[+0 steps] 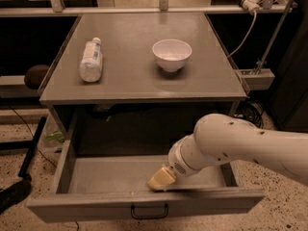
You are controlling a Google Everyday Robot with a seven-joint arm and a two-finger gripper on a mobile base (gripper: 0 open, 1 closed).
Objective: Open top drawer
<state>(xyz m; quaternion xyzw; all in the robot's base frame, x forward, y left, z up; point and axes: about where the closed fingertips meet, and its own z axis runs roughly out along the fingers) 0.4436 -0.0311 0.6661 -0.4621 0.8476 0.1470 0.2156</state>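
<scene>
A grey tabletop (134, 76) stands on speckled floor (288, 211) in dim warm light. A metal rail (120, 11) crosses the far side, a white cable (243, 35) at far right. The pincer (158, 182) hangs low, near centre.
</scene>
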